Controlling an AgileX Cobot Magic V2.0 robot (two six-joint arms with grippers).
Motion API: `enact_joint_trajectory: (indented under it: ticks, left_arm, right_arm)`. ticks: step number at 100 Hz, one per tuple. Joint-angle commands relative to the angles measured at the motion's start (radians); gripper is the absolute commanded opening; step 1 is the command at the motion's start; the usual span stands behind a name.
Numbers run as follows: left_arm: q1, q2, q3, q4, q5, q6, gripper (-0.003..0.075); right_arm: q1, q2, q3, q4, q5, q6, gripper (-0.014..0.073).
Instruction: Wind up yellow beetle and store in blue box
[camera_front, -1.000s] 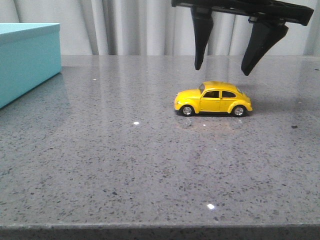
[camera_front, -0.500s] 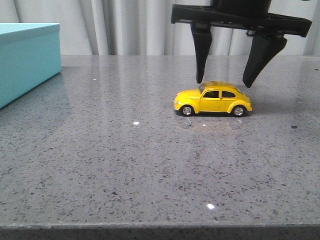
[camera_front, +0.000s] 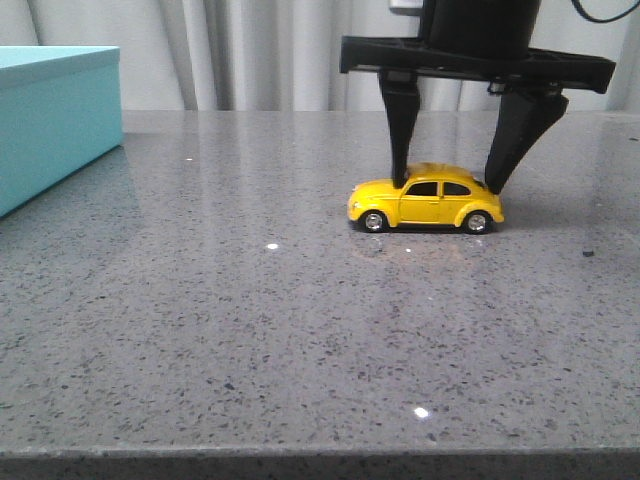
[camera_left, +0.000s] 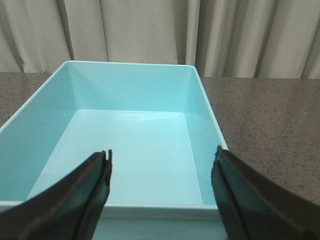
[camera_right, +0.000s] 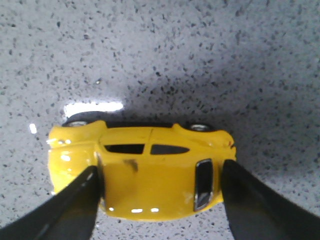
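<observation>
Beetle-shaped and glossy, the yellow beetle (camera_front: 426, 204) stands on its four wheels on the speckled grey table (camera_front: 250, 340), right of centre and well apart from the blue box (camera_front: 55, 115) at the far left edge. Around it hangs the right gripper (camera_front: 448, 184), spread wide with one finger at the bonnet end and one at the tail, apparently placed to close along the car's length for a grasp before winding. Whether the tips touch the paint cannot be told. In front of the open, empty box hovers the left gripper (camera_left: 161, 192), also spread wide and holding nothing, probably waiting there for the later storing step
</observation>
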Motion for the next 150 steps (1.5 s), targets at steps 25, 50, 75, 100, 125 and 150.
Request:
enact_joint_trajectory:
  ticks: [25,50,75,100,125,150]
  left_arm:
    - [-0.006,0.015,-0.036,-0.013,-0.071,0.002,0.043]
    - [-0.006,0.015,-0.036,-0.013,-0.071,0.002,0.043]
    - [-0.006,0.015,-0.036,-0.013,-0.071,0.002,0.043]
    - [-0.006,0.015,-0.036,-0.013,-0.071,0.002,0.043]
    - [-0.006,0.015,-0.036,-0.013,-0.071,0.002,0.043]
    - [-0.006,0.015,-0.036,-0.013,-0.073,0.002,0.043]
  right_arm:
    - [0.01,-0.039,-0.031,-0.04,0.0,0.0,0.0517]
    - [0.003,-0.039,-0.031,-0.172,0.107,0.0,0.0517]
    - [-0.043,-0.046,-0.019,-0.227,0.163,0.0,0.0517]
    - [-0.113,-0.11,0.087,-0.268,0.163,0.0,0.0517]
    - [-0.211,-0.21,0.163,-0.315,0.162,-0.001,0.0517]
    - [-0.209,-0.317,0.163,-0.311,0.099,-0.009,0.0517]
